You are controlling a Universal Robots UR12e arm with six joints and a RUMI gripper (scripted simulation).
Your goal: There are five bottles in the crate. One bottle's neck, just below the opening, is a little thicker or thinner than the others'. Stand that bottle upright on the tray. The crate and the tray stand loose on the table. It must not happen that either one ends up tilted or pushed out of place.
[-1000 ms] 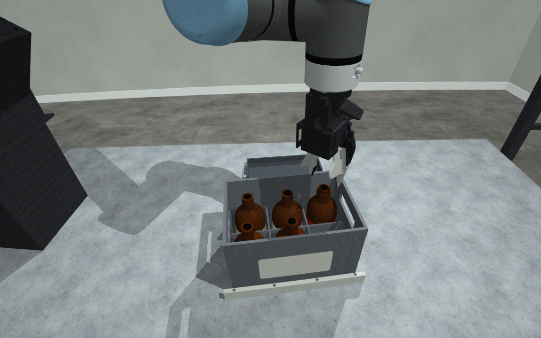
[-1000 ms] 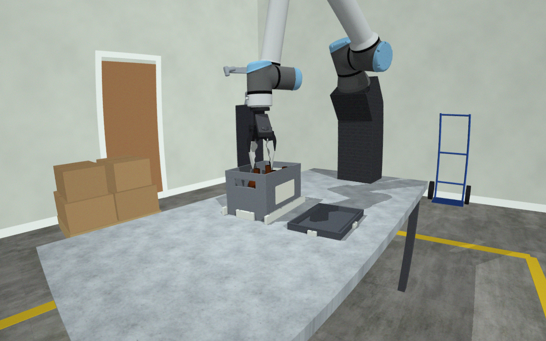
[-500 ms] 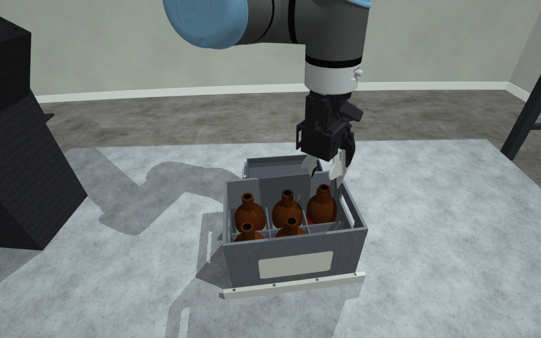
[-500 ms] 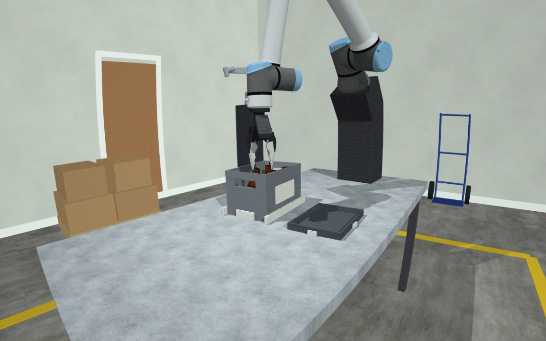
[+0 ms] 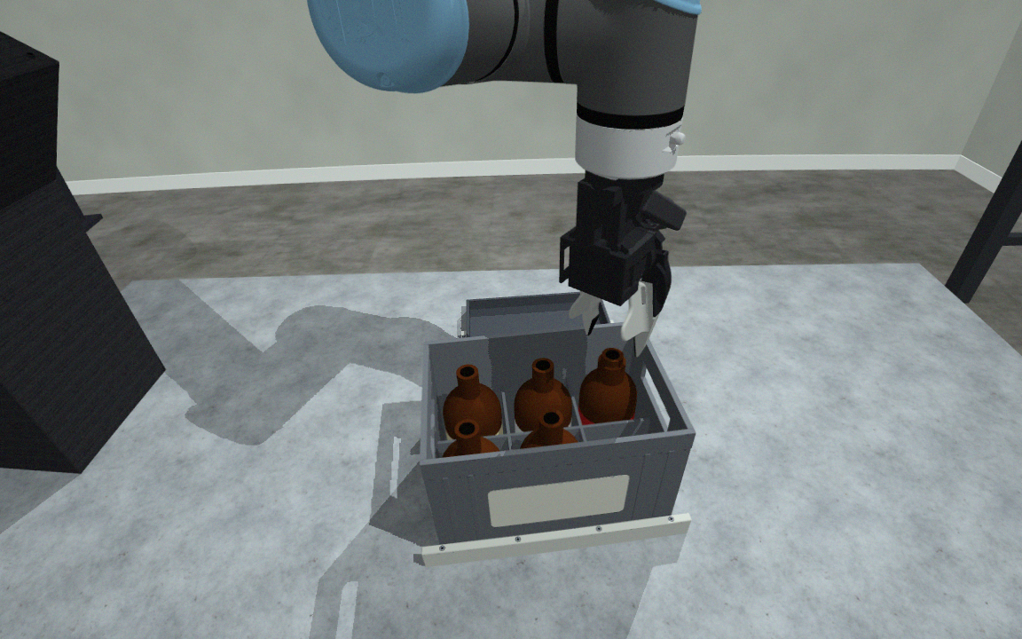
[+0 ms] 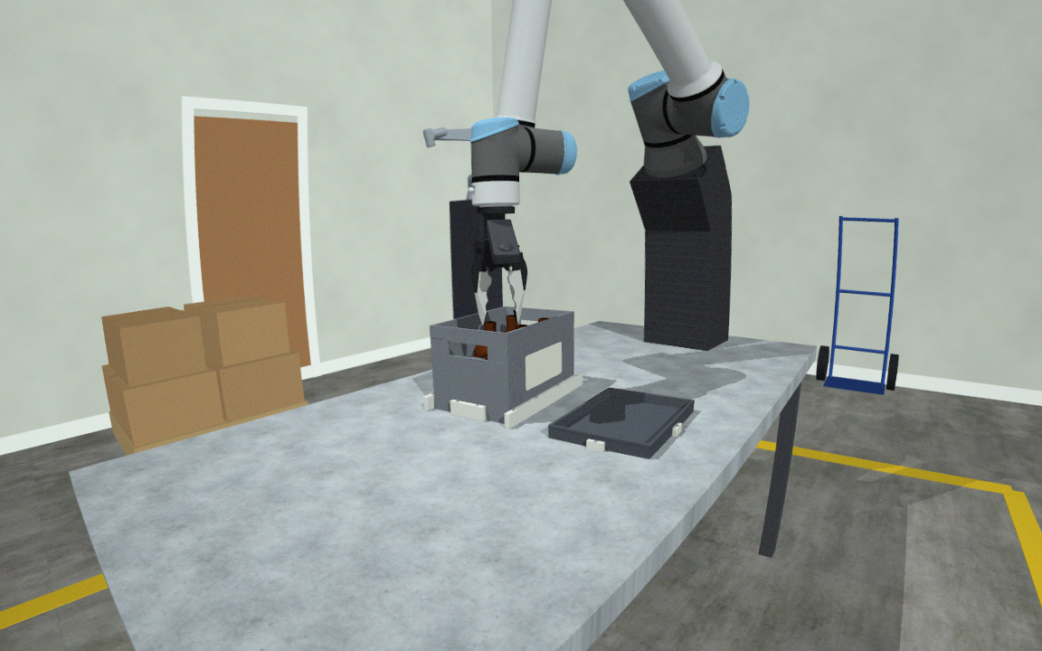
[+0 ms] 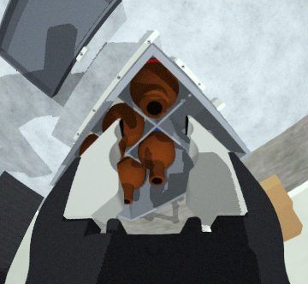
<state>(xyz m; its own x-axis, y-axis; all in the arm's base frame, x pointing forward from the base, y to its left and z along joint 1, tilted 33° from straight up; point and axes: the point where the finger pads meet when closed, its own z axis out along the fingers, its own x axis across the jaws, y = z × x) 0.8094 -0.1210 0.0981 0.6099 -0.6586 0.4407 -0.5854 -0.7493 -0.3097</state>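
Observation:
Five brown bottles stand in the grey crate [image 5: 459, 485] [image 6: 492, 372] [image 7: 205, 100]. In the top view three are in the back row, a left bottle [image 5: 471, 397], a middle bottle [image 5: 542, 389] and a right bottle [image 5: 609, 385] [image 7: 154, 89]. Two more stand in the front row [image 5: 467, 437] [image 5: 550, 429]; the front right cell is empty. My gripper [image 5: 614, 329] [image 6: 498, 311] [image 7: 154, 118] is open with nothing between its fingers. Its fingertips are at about rim height over the crate's back right corner. The dark grey tray [image 5: 522, 300] [image 6: 613, 441] [image 7: 51, 32] lies empty beside the crate.
The crate rests on white skids [image 5: 554, 540] on the grey table [image 5: 816, 477] [image 6: 346, 518]. A black pedestal [image 5: 14, 318] stands at the table's left in the top view. Cardboard boxes [image 6: 201, 363] and a blue hand truck [image 6: 860, 307] stand on the floor beyond.

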